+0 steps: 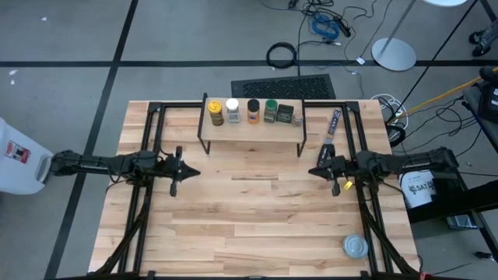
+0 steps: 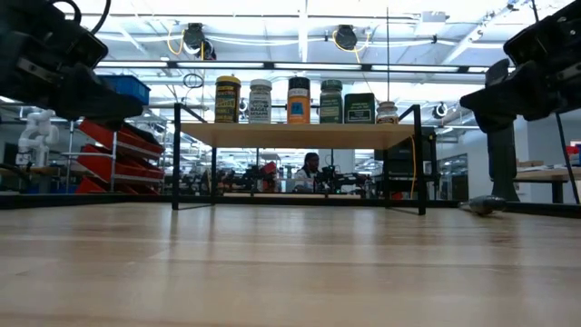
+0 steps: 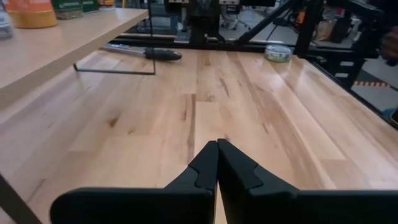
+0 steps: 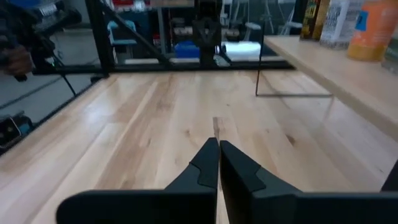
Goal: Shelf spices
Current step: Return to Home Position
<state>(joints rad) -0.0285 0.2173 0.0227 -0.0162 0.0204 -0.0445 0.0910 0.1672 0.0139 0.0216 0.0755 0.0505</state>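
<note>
Several spices stand in a row on the shelf's wooden plank (image 1: pixel 250 132): a yellow-lidded jar (image 1: pixel 215 112), a white-lidded jar (image 1: pixel 233 110), an orange jar (image 1: pixel 254 110), a green-lidded jar (image 1: pixel 270 111), a dark square tin (image 1: pixel 285 113) and a small clear jar (image 1: pixel 297 118). The shelf (image 2: pixel 300 134) rests on thin black legs at the table's far middle. My left gripper (image 1: pixel 194 173) is shut and hovers at the table's left, pointing right. My right gripper (image 1: pixel 311 172) is shut at the table's right, pointing left. Both hold nothing.
A flat round silver tin (image 1: pixel 355 246) lies near the table's front right corner. A long thin tool with a black handle lies right of the shelf. Bare wooden tabletop (image 1: pixel 257 218) stretches between the two grippers and toward the near edge.
</note>
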